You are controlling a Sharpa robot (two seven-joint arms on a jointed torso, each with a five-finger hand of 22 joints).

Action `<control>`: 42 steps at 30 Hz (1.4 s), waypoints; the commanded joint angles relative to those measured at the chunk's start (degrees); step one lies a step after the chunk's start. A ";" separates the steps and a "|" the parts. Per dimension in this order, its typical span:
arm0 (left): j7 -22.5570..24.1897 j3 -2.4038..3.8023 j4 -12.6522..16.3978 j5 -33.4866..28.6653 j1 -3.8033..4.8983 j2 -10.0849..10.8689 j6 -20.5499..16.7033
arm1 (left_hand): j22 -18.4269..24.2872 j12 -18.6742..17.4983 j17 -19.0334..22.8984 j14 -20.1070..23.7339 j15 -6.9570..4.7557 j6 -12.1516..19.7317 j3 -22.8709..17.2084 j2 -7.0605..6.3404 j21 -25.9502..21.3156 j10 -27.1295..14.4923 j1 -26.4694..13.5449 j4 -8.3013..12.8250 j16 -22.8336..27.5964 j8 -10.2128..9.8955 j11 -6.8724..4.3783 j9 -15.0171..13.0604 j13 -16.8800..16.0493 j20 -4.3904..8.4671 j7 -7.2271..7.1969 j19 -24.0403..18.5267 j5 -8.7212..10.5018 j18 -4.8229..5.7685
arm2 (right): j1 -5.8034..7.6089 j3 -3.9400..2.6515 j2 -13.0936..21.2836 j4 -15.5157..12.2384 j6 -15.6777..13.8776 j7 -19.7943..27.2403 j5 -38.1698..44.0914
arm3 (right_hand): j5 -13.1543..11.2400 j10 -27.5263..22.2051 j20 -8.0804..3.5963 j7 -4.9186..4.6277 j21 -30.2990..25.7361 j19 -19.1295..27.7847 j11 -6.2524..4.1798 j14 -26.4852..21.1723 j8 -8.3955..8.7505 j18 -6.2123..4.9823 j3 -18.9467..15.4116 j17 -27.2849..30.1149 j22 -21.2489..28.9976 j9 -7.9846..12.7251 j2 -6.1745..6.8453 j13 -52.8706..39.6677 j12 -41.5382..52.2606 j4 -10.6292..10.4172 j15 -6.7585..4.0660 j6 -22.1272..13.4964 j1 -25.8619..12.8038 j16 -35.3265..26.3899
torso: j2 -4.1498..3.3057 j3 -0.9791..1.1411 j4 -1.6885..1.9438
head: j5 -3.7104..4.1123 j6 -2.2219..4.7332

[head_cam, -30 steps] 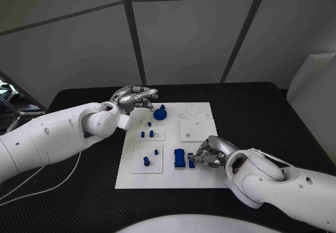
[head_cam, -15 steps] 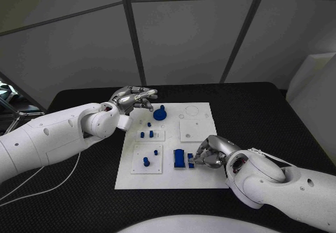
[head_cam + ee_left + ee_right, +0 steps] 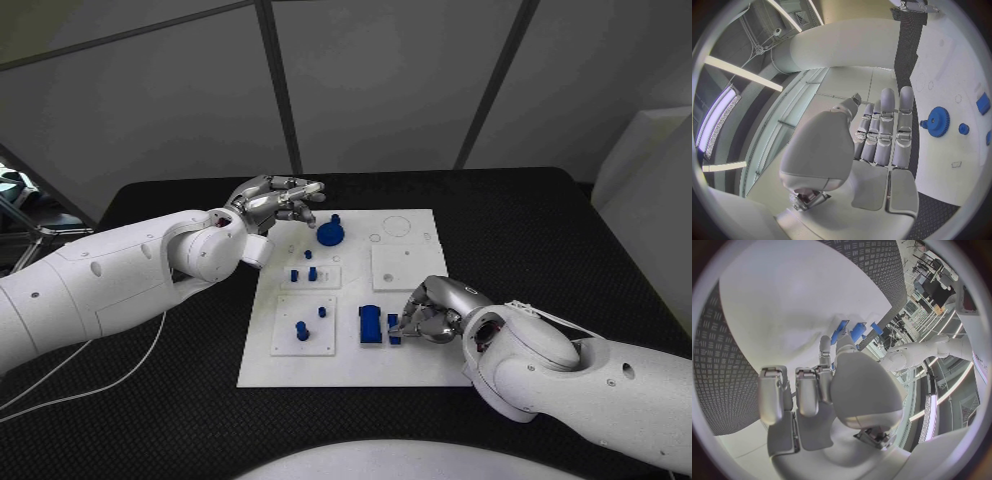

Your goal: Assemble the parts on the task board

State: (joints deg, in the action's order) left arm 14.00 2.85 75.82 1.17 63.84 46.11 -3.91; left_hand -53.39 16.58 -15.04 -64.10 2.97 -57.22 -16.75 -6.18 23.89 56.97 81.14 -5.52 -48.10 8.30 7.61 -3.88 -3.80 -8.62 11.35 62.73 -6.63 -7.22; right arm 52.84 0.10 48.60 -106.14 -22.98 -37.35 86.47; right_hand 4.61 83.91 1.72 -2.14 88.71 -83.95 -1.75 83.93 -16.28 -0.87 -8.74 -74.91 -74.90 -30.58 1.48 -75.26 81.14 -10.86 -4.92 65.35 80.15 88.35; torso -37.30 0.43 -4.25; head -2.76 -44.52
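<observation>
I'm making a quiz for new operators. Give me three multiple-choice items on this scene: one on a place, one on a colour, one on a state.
1. Where is the gear?
A. at the board's far end, by the left hand
B. on the black table, off the board
C. at the board's near edge

2. What colour are the parts on the board?
A. red
B. blue
C. green

3. What is the left hand doing?
A. gripping the gear
B. lying flat on the table
C. raised beside the board, holding nothing

Key: 1 A, the gear stands at the far end of the white board, next to the left hand. 2 B, every small piece looks blue. 3 C, its fingers show nothing in them in the wrist view.
</observation>
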 commanded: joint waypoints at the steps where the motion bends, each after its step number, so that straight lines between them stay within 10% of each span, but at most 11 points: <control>1: 0.14 0.05 0.06 0.09 0.10 0.00 0.65 | 0.08 0.31 0.05 0.47 -0.03 0.51 0.01 0.49 -0.25 -0.51 0.23 0.33 0.37 0.29 -0.04 0.05 -0.03 0.06 -0.03 -0.50 -0.05 -3.19 | 0.03 0.04 -0.12 0.04 2.39 0.75 1.93 | -1.27 3.08 -0.33 0.34 -0.21 -4.88 -0.44 5.46 -0.44 0.42 0.13 -12.22 -14.14 -0.30 -0.59 -9.04 -0.45 0.85 -0.41 0.11 1.36 0.00 | 0.03 0.01 -0.03 | 0.10 -0.06; 22: 0.05 0.05 -0.10 0.09 0.08 -0.09 0.70 | 0.10 0.33 0.09 0.50 -0.02 0.57 -0.03 0.49 -0.27 -0.58 0.34 0.46 0.37 0.30 -0.03 0.05 -0.02 0.06 -0.01 -0.49 -0.05 -3.19 | 0.01 0.01 1.72 -2.38 -3.11 2.90 4.18 | -0.61 3.01 -0.26 0.11 -0.22 -4.89 -0.24 5.35 -1.12 0.42 -3.94 -11.68 -14.15 -1.63 0.42 -8.86 -0.84 -3.78 -0.27 -0.47 -6.19 -0.34 | 0.13 0.04 -0.09 | 0.13 0.53; 27: 0.23 0.04 -0.30 0.09 0.07 -0.37 0.48 | 0.10 0.34 0.09 0.51 -0.02 0.57 -0.03 0.49 -0.27 -0.58 0.35 0.47 0.37 0.31 -0.03 0.05 -0.02 0.06 -0.01 -0.49 -0.05 -3.19 | 0.07 -0.10 3.29 -2.36 -5.09 12.55 0.23 | -1.41 2.39 -0.04 -0.70 -1.57 -3.88 0.37 5.11 0.43 0.04 -4.20 -10.62 -13.34 -1.25 0.91 -8.06 -2.28 -5.81 0.11 -3.12 -8.16 -0.99 | 0.18 -0.06 0.00 | 0.49 1.09; 36: 1.66 0.04 -0.64 0.09 0.00 -0.71 -1.47 | 0.12 0.45 0.14 0.65 -0.01 0.48 -0.05 0.50 -0.32 -0.49 0.43 0.56 0.42 0.39 -0.05 0.02 -0.05 0.04 -0.05 -0.56 -0.06 -3.17 | 2.93 -2.21 3.64 6.01 -4.30 36.61 -25.78 | 2.87 -6.35 2.31 -4.29 -16.65 6.92 3.38 1.59 6.79 -3.79 -2.33 2.40 -4.28 2.17 -2.19 3.19 -20.89 -1.53 2.60 -9.39 2.54 -10.66 | 0.92 -0.52 -0.09 | 0.96 3.29; 42: 4.35 0.04 -1.52 0.08 -0.01 -1.18 -4.26 | 0.16 0.82 0.27 0.97 -0.05 0.12 -0.17 0.56 -0.44 -0.03 0.58 0.78 0.51 0.71 -0.18 -0.04 -0.11 0.04 -0.21 -0.79 -0.06 -3.16 | 5.92 -2.46 1.41 15.23 -1.99 46.81 -44.84 | 2.42 -20.68 3.67 -6.00 -49.28 26.45 4.71 -10.54 9.47 -9.70 -2.34 34.95 16.16 5.15 -4.53 25.72 -51.16 0.34 4.25 -9.51 7.68 -43.38 | 1.79 -0.92 -0.21 | 0.82 5.54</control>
State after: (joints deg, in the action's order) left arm 15.33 2.83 74.44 1.19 63.74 45.02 -5.83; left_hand -53.29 17.25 -14.79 -63.54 2.88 -57.22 -16.92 -5.87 23.65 56.78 81.44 -5.03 -47.89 8.71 7.41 -3.88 -3.85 -8.62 11.35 62.31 -6.63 -7.19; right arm 58.52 -2.30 50.24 -91.70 -26.12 -1.39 57.37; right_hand 7.25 63.56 5.38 -7.81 41.12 -58.51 2.95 74.00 -6.88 -10.27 -11.09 -41.70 -59.77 -25.54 -3.17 -50.19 30.68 -10.67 -0.78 55.84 87.84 46.71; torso -36.08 -0.20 -4.31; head -1.80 -39.72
